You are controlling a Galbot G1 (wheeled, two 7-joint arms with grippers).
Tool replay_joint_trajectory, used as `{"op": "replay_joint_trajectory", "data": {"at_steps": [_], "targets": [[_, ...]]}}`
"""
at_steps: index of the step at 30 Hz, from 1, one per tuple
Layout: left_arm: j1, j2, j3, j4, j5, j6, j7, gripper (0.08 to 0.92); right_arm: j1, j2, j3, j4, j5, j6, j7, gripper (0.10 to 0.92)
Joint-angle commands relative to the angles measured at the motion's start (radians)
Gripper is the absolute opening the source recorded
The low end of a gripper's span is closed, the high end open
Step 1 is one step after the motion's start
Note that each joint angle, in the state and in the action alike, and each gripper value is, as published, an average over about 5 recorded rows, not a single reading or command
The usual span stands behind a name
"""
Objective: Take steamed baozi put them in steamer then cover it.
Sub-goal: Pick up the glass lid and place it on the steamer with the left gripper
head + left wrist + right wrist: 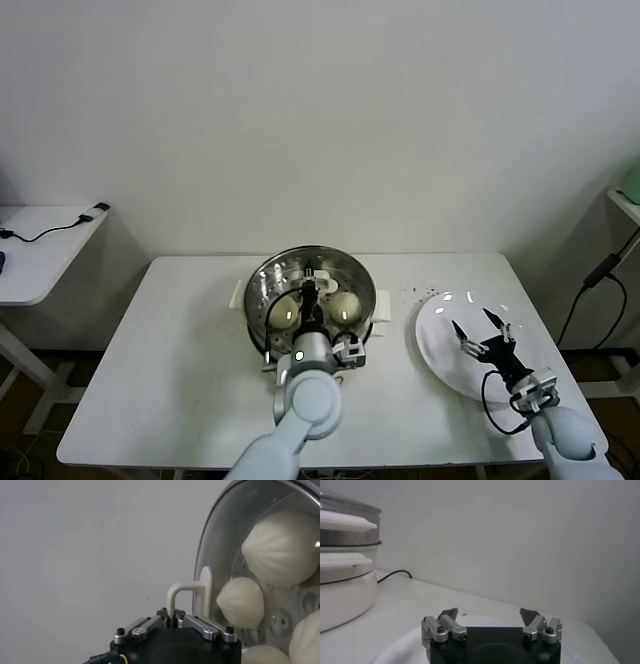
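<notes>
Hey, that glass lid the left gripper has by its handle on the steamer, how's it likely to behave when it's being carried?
The cover looks like rigid glass, so probably stiff but breakable if dropped. The left gripper pinches only its thin white handle, so the wide disc may swing or tilt. Its metal rim suggests some weight. The right gripper hangs open above the plate.

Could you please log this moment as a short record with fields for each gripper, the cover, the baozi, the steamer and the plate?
left gripper: over the steamer, fingers shut on the cover's white handle
cover: clear glass, held level on the pot, seated
steamed baozi: four seen through the glass, inside the steamer
steamer: steel pot mid-table on a white base
right gripper: fingers open, holding nothing, above the white plate
white plate: right of the steamer, no baozi on it
</notes>
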Motion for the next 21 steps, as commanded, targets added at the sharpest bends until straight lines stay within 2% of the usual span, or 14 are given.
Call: {"op": "replay_joint_trajectory", "data": {"at_steps": [1, 8, 11, 21], "targets": [[0.002, 0.008, -0.002, 0.000, 0.004, 0.049, 0.011, 0.147, 0.000, -0.001, 0.003, 0.000, 0.001, 0.000, -0.004, 0.823], [0.016, 0.032, -0.003, -0.039, 0.019, 0.048, 0.060, 0.165, 0.001, 0.001, 0.005, 0.000, 0.000, -0.001, -0.007, 0.823], [0.021, 0.040, -0.002, -0.065, 0.017, 0.048, 0.068, 0.230, 0.001, 0.000, 0.005, -0.001, 0.000, -0.001, -0.009, 0.823], [0.067, 0.090, 0.018, -0.221, -0.009, 0.049, 0.088, 0.524, 0.005, -0.003, 0.006, -0.006, 0.001, -0.008, -0.012, 0.823]]}}
